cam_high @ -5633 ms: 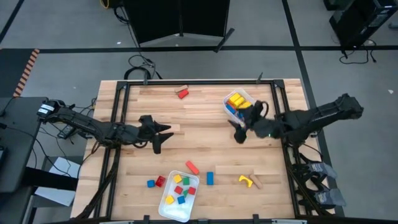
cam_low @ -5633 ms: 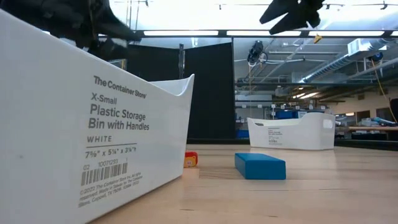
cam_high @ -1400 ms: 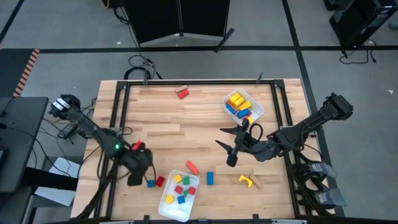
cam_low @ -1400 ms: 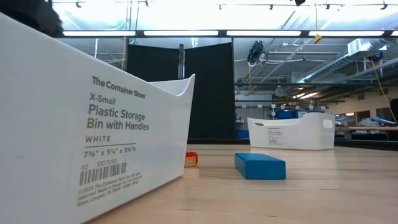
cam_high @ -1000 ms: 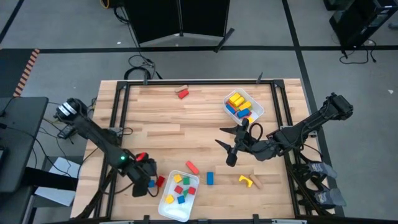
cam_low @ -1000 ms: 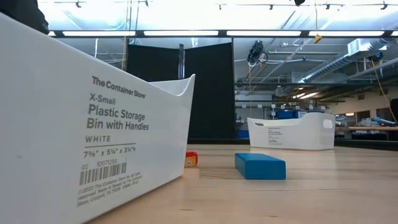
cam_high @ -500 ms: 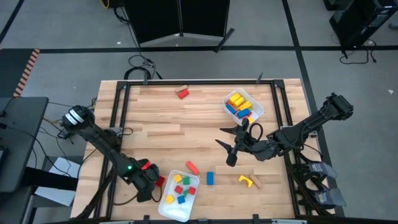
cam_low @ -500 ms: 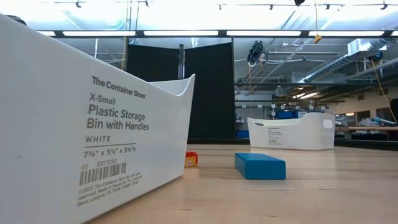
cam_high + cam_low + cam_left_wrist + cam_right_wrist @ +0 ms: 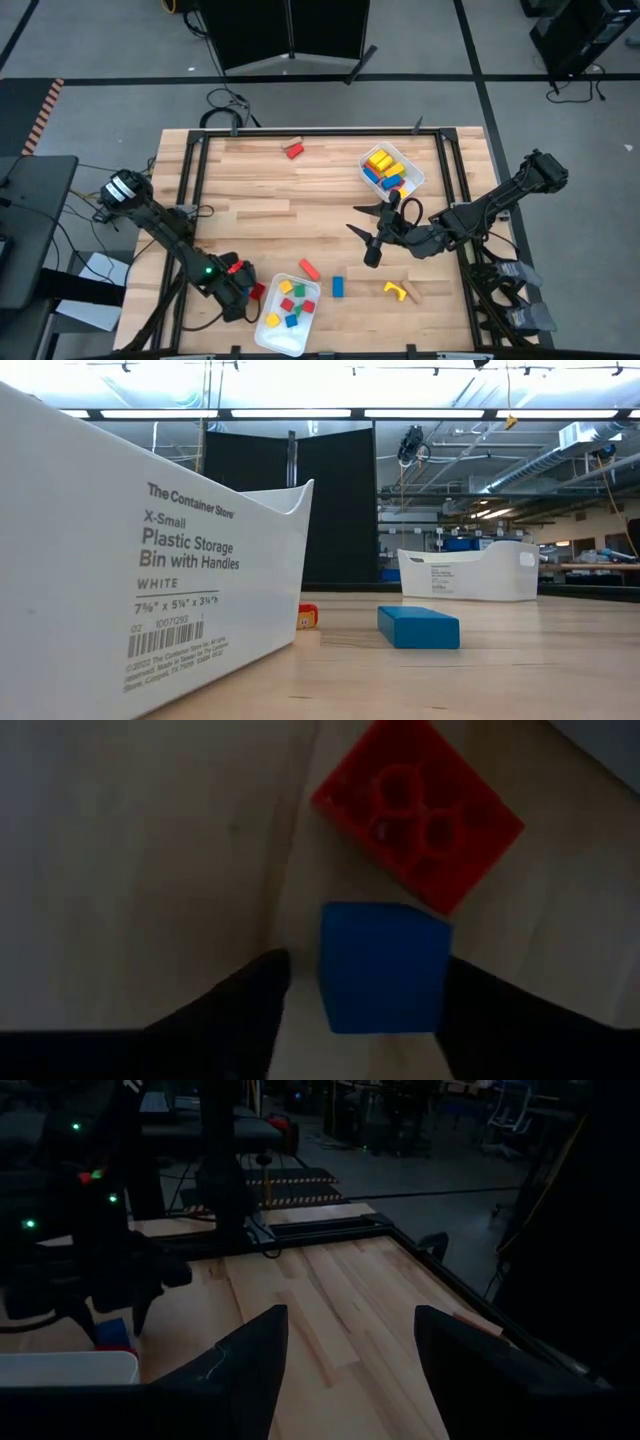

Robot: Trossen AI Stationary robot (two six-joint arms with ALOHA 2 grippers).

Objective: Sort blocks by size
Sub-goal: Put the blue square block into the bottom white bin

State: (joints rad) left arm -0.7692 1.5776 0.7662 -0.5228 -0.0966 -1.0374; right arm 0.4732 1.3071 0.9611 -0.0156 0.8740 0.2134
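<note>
Seen from above, a wooden table (image 9: 320,200) holds small painted wooden blocks in red, blue, yellow and green. The left gripper (image 9: 240,298) is down at the 7 o'clock part of the table, and its wrist camera shows the two dark fingers (image 9: 245,1010) apart on either side of a small blue cube (image 9: 382,966). They do not yet press on the cube. The cube is plain, square-faced and sits flat. Just beside it, toward the near tray, lies a red square block (image 9: 418,812) with round holes in its face, turned corner-on like a diamond. The near white tray (image 9: 288,318) at 6 o'clock holds small yellow, green, red and blue cubes. A red bar (image 9: 309,269) lies just above it, its long axis running 10 to 4 o'clock. A blue bar (image 9: 338,287) beside that stands along 12 to 6 o'clock. A yellow arch (image 9: 396,291) lies at 5 o'clock. The far white tray (image 9: 414,172) at 1 o'clock holds longer yellow, blue and red pieces. A red block (image 9: 293,151) sits beside a plain wooden one at 12 o'clock. The right gripper (image 9: 372,236) hangs above the table's middle, fingers spread and holding nothing.
</note>
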